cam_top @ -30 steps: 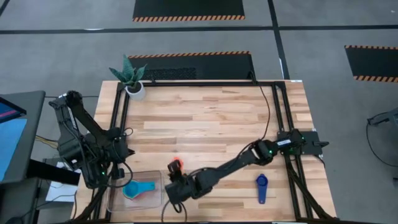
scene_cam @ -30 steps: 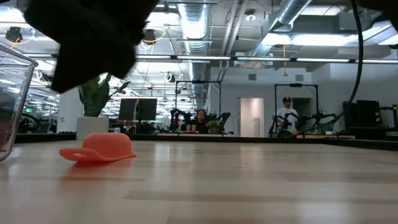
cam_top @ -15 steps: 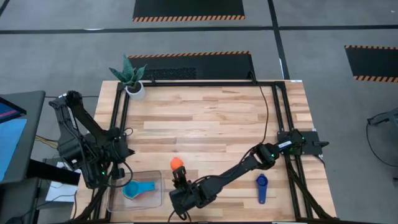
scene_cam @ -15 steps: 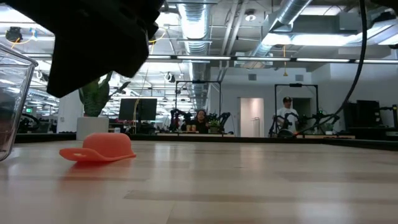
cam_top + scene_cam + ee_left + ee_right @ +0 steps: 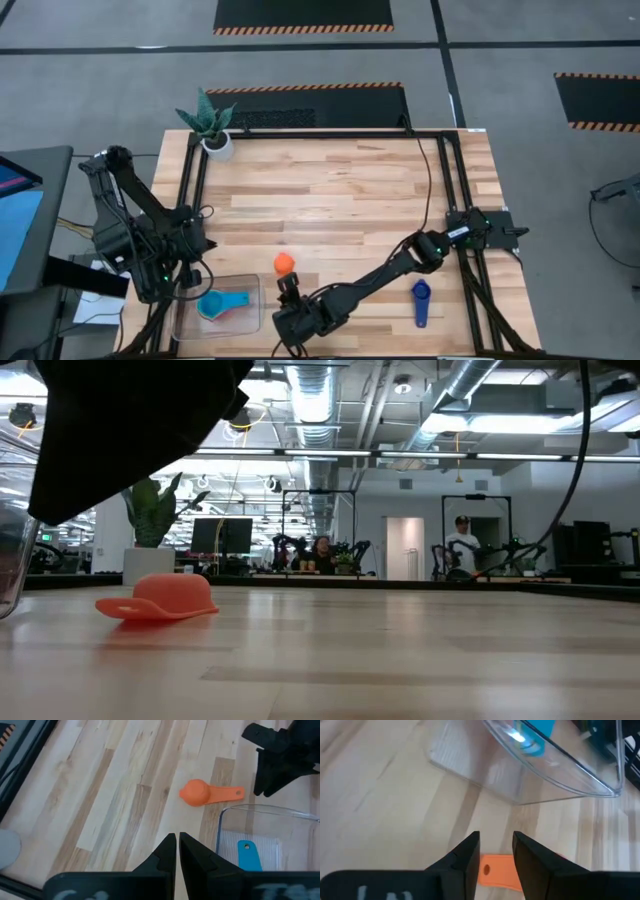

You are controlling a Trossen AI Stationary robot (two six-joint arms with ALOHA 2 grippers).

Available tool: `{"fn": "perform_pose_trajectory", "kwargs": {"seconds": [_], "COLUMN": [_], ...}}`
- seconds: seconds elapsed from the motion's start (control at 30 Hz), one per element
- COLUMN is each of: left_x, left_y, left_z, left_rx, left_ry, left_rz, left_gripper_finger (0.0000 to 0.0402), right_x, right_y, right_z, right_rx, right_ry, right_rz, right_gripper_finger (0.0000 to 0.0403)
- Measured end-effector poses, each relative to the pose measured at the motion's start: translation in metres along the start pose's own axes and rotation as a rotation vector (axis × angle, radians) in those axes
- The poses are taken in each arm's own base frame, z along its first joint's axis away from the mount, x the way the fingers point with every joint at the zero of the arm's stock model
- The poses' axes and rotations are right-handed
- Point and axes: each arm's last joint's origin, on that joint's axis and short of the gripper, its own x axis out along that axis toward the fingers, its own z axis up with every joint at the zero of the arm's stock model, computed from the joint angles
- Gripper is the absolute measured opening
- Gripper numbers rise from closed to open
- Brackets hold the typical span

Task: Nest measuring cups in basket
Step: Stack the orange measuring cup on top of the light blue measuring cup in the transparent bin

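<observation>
One red measuring cup lies just above the right end effector, fingers spread, handle end seen between them in line.

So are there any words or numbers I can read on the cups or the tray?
None that can be read.
Red cup: nothing legible on it.
Light blue cup in the clear tray: nothing legible.
Dark blue cup: too small to tell.

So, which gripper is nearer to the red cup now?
Right. The right gripper hovers over the red cup, its open fingers above the handle. The left gripper, shut, waits beyond the basket.
</observation>
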Motion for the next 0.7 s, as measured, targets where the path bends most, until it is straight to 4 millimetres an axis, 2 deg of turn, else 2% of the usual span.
{"fn": "perform_pose_trajectory", "kwargs": {"seconds": [0.37,0.7], "left_x": [0.0,0.0], "left_y": [-0.0003,-0.0003], "left_z": [-0.0005,-0.0005], "left_rx": [-0.049,-0.049], "left_ry": [0.019,0.018], "left_rz": [-0.005,-0.005], "left_gripper_finger": [0.0011,0.0011], "right_x": [0.003,0.0029], "right_y": [-0.0051,-0.0047], "right_z": [-0.0029,-0.0087], "right_rx": [0.039,0.012], "right_ry": [0.024,0.077], "right_rz": [-0.004,0.008], "right_gripper_finger": [0.0245,0.0255]}}
